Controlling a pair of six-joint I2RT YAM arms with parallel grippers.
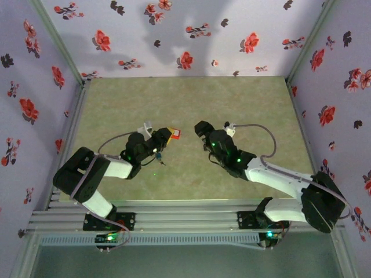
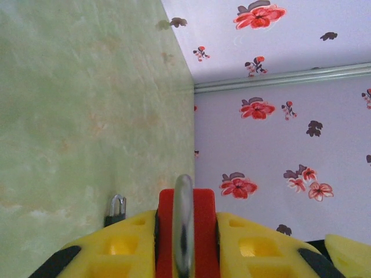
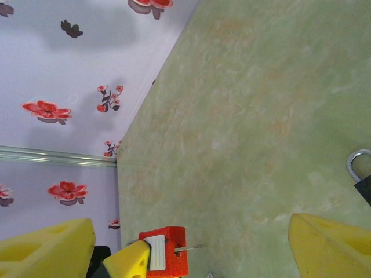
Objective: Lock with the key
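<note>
My left gripper (image 1: 164, 138) (image 2: 185, 219) is shut on the red padlock (image 1: 174, 134) (image 2: 204, 231), its yellow fingers (image 2: 124, 243) clamping the body from both sides. The silver shackle (image 2: 184, 220) points at the camera. In the right wrist view the padlock (image 3: 171, 252) shows a white label, and a thin metal pin (image 3: 191, 248) sticks out of its end. My right gripper (image 1: 200, 128) (image 3: 190, 225) stands open just right of the padlock, holding nothing. A small black piece with a silver loop (image 2: 116, 209) (image 3: 362, 175) lies on the table; I cannot tell whether it is the key.
Tiny dark items with a blue speck (image 1: 157, 156) lie on the green table (image 1: 191, 98) under the left wrist. Flowered walls (image 1: 174, 35) close in the back and both sides. A metal rail (image 1: 174, 220) runs along the near edge.
</note>
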